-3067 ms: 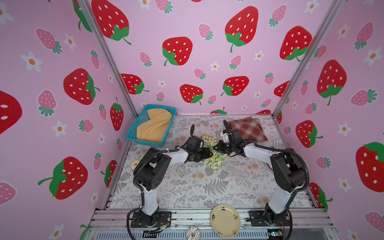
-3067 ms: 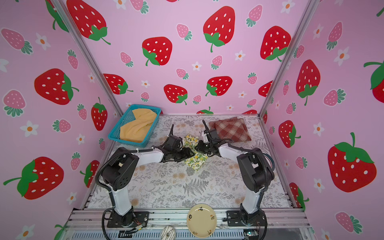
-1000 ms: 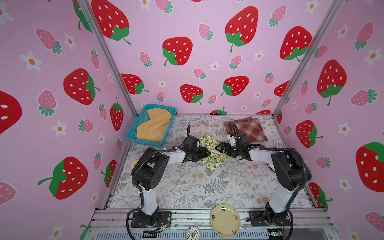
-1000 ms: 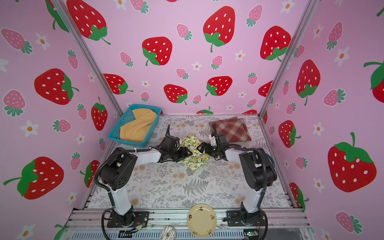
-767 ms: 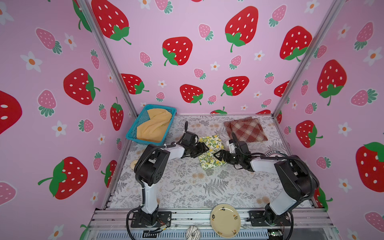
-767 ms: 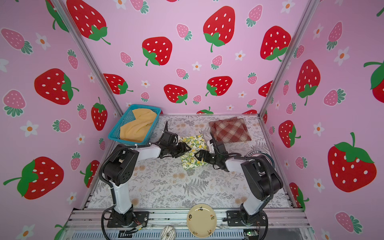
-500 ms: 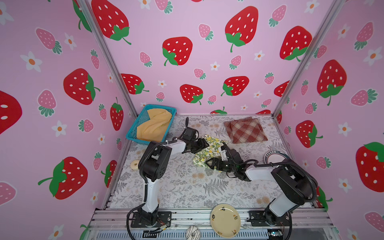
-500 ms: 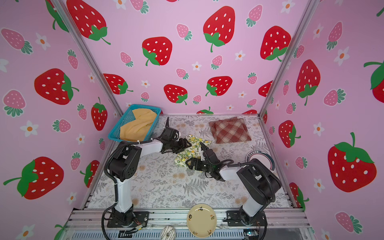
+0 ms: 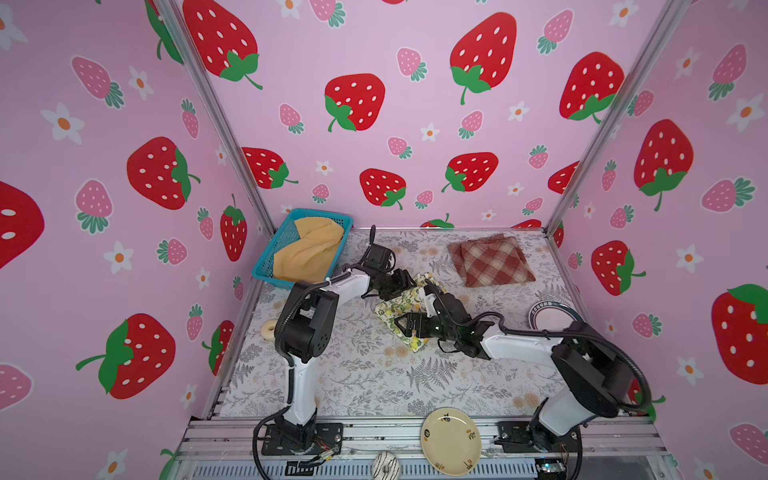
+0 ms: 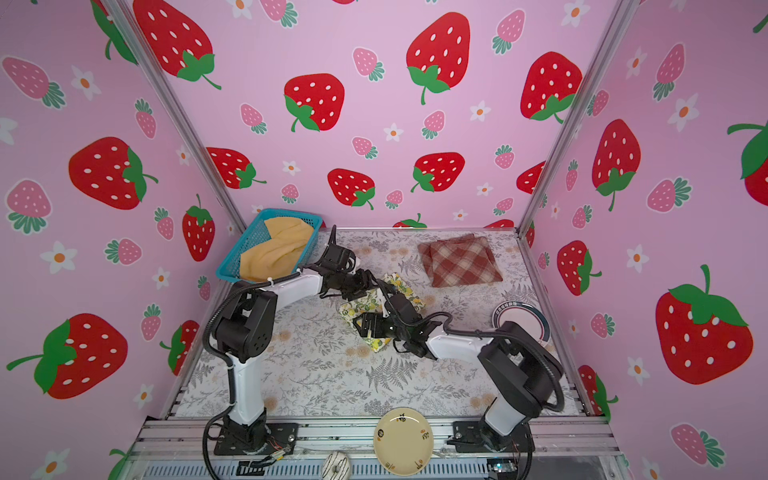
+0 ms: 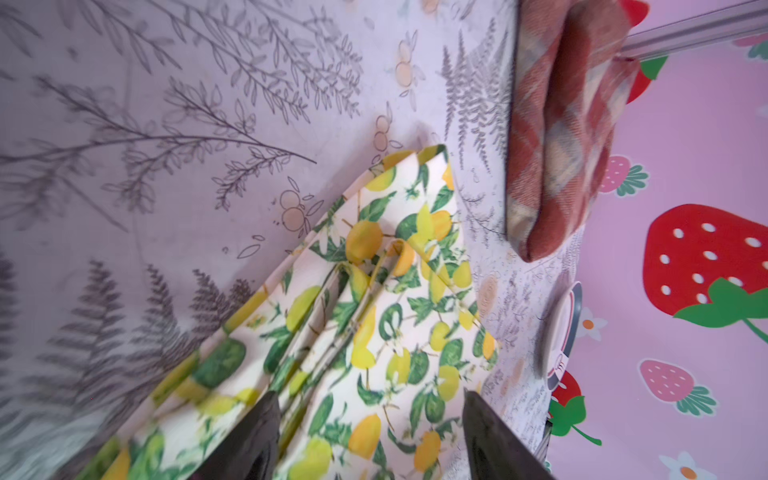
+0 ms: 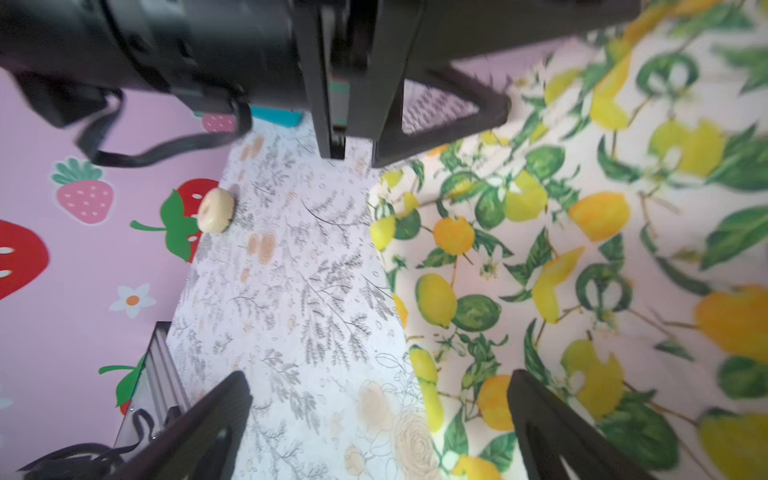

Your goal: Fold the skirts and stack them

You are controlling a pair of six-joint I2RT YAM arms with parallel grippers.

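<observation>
Pink strawberry walls box in the fern-printed bench (image 9: 365,374), and in both top views your work sits just above its middle. The lemon skirt (image 9: 392,309) lies there as a compact, slightly skewed folded packet, flat on the bench. Your left claw (image 9: 405,286) comes in at the packet's upper-left edge. The left wrist view shows its jaws apart with the lemon cloth gathered in folds between them, so I read it as possibly still pinching the cloth. Your right claw (image 9: 405,326) reaches in from the right of the frame, low at the packet's lower edge. The right wrist view shows its jaws spread wide, one over bare bench and one over the print, holding nothing.

The plaid skirt (image 9: 490,262) is already folded, up and to the right of the lemon one and apart from it, near the back of the bench. The mustard skirt (image 9: 309,253) sits bunched and unfolded in the blue basket (image 9: 276,245) at the upper left of the bench.

My read is that you are finishing the lemon skirt's fold, with stacking not yet done. Next you need a real grip: close both claws on opposite edges through all the layers, lift level, and set the packet squarely on the plaid. If you pinch only the top layer, the fold will likely fall open. After that, the mustard skirt has to come out of the basket.
</observation>
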